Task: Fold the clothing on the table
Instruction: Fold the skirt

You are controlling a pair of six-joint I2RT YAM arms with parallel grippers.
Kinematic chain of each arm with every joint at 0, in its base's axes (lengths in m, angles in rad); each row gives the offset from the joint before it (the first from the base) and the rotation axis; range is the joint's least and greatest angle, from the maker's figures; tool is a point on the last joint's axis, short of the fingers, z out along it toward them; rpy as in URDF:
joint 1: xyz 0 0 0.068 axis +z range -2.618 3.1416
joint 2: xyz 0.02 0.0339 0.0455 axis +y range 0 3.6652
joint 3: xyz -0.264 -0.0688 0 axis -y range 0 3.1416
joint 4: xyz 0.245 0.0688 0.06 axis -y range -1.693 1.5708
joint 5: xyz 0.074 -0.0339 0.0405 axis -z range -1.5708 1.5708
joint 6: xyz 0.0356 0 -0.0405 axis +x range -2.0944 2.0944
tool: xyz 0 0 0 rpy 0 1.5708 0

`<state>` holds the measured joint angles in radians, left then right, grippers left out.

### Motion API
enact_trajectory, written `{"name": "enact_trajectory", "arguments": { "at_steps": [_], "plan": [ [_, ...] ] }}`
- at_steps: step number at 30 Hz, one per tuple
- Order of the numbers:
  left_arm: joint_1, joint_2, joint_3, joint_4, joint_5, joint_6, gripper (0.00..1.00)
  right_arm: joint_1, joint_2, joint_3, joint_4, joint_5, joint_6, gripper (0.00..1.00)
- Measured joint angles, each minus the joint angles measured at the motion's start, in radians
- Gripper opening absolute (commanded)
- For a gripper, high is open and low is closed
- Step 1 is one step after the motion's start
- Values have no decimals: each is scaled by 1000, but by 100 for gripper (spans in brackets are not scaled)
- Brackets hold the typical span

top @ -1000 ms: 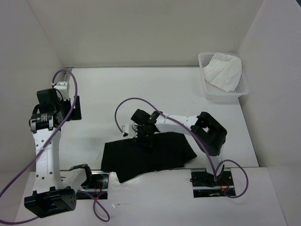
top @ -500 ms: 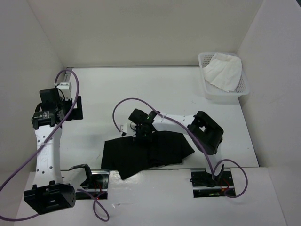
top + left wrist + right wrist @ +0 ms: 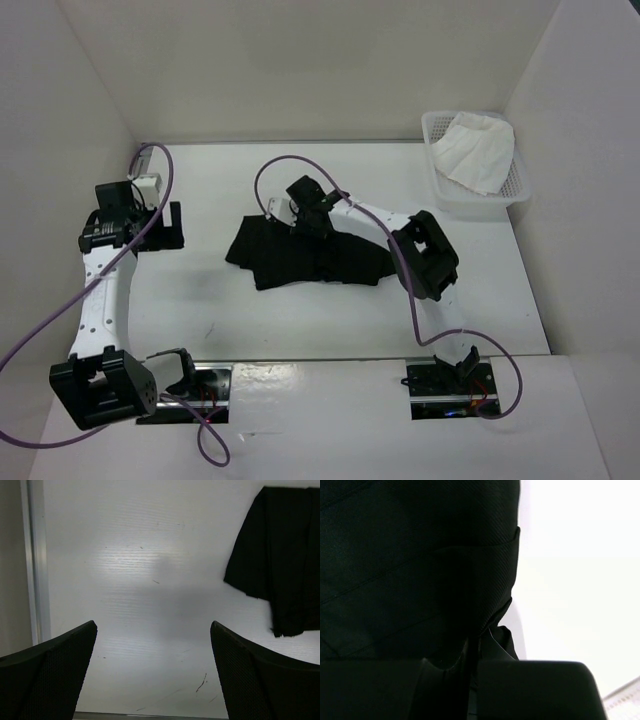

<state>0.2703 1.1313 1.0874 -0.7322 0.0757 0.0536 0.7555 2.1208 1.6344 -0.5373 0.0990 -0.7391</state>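
The clothing [image 3: 305,257], a black pleated skirt, lies bunched on the white table [image 3: 330,320] near its middle. My right gripper [image 3: 303,220] sits at the skirt's far edge, shut on a fold of it. In the right wrist view its jaws [image 3: 474,656] pinch the black fabric [image 3: 410,555], which fills most of that view. My left gripper [image 3: 172,228] hangs open over bare table to the left of the skirt, apart from it. Between its wide fingers [image 3: 153,625] only tabletop shows, with the skirt's edge [image 3: 280,555] at the upper right.
A white mesh basket [image 3: 452,195] holding a white cloth [image 3: 478,152] stands at the table's far right corner. White walls enclose the table on three sides. A grey rail [image 3: 37,560] runs along the table's left edge beside my left gripper.
My right gripper shut on the skirt and dragged it from the near edge toward the table's middle, bunching it. The left arm reached a little farther forward, still open.
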Motion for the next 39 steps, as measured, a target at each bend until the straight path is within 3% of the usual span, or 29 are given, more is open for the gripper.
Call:
{"name": "enact_trajectory", "arguments": {
  "at_steps": [5, 8, 9, 11, 12, 15, 19, 24, 32, 39],
  "plan": [
    [-7, 41, -13, 30, 22, 0, 100, -43, 63, 65, 11, 26, -23, 0],
    [-10, 55, -13, 42, 30, 0, 100, -43, 81, 84, 18, 36, -34, 29],
    [-11, 55, -13, 45, 32, 0, 100, -43, 84, 87, 20, 39, -33, 64],
    [-17, 55, -13, 49, 37, 0, 100, -42, 85, 97, 21, 41, -34, 72],
    [-19, 56, -13, 52, 41, 0, 100, -42, 85, 108, 21, 40, -27, 83],
    [-22, 59, -13, 54, 60, 3, 100, -42, 85, 158, 17, 37, 0, 92],
    [-54, 76, -9, 66, 87, 5, 100, -51, 60, 237, -10, 27, 67, 98],
    [-128, 172, 47, 116, 127, 51, 100, -126, -101, 242, -62, -58, 189, 98],
    [-188, 623, 332, 214, 213, 113, 100, -380, -621, -181, -28, -92, 311, 99],
    [-195, 797, 393, 224, 299, 157, 96, -438, -778, -346, -50, -150, 361, 99]
  ]
}}
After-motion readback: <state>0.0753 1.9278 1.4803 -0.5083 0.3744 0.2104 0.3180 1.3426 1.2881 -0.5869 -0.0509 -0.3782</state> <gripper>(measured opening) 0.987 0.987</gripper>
